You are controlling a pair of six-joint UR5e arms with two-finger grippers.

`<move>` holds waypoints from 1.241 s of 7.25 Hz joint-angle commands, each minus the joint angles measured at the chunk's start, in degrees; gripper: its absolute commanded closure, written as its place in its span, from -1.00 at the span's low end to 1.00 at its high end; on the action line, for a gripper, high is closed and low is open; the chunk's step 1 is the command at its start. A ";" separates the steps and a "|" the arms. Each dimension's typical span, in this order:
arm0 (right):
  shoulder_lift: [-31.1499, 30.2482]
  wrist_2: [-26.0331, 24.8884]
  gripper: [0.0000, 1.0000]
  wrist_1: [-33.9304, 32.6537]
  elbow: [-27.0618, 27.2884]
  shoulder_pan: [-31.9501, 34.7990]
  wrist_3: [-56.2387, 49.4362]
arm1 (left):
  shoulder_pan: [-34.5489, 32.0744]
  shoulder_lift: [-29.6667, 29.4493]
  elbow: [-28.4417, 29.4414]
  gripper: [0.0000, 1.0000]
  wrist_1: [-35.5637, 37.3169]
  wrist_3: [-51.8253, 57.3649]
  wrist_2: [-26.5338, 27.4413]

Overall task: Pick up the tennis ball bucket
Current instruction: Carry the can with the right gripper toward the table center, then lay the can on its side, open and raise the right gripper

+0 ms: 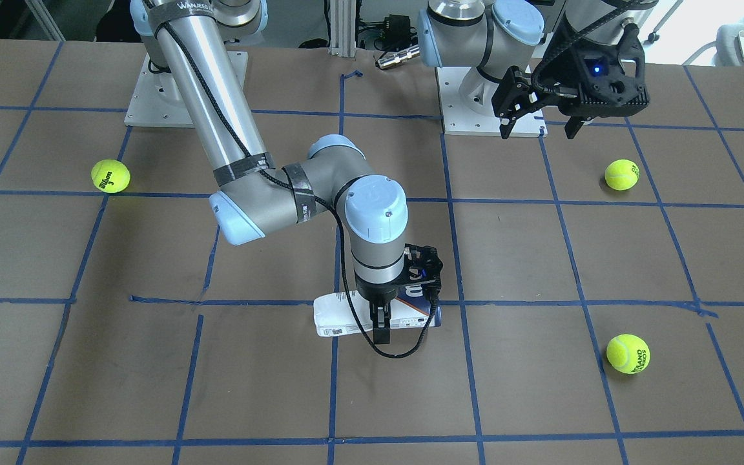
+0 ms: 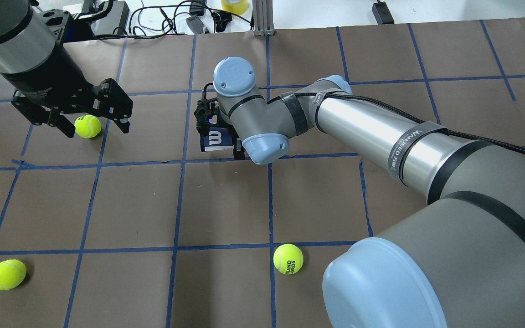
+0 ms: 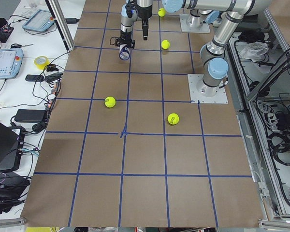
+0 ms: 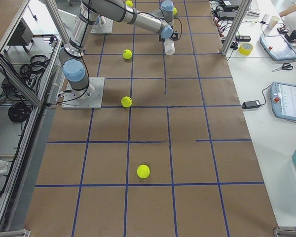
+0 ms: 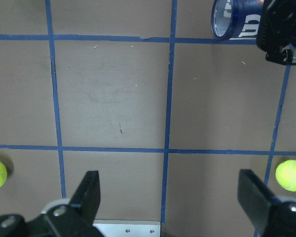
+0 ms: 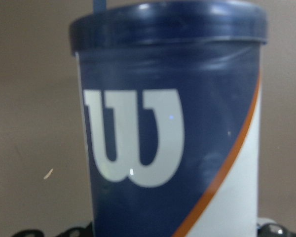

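The tennis ball bucket is a slim tube with a white and navy label and a dark blue rim. It lies on its side on the brown table, near the far middle in the overhead view. My right gripper reaches straight down over it, one finger on each side, and is shut on it. The navy label with the white W fills the right wrist view. My left gripper hangs open and empty above the table, well away from the bucket.
Five yellow-green tennis balls lie on the table, among them one below my left gripper, one at the near left and one near the middle front. Blue tape lines grid the table. The arm bases stand along the robot's edge.
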 commanded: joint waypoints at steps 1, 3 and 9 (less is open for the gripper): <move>0.24 -0.23 -1.00 0.01 -0.02 0.02 1.84 | 0.00 -0.02 0.00 -1.00 0.00 0.00 0.00; -1.33 0.30 -1.00 0.27 -1.25 -0.59 6.12 | 0.00 -0.02 0.00 -1.00 0.00 0.00 0.00; -19.42 5.75 -1.00 19.22 -0.29 -18.91 15.30 | 1.32 -1.25 -0.09 -1.00 0.18 0.88 -0.88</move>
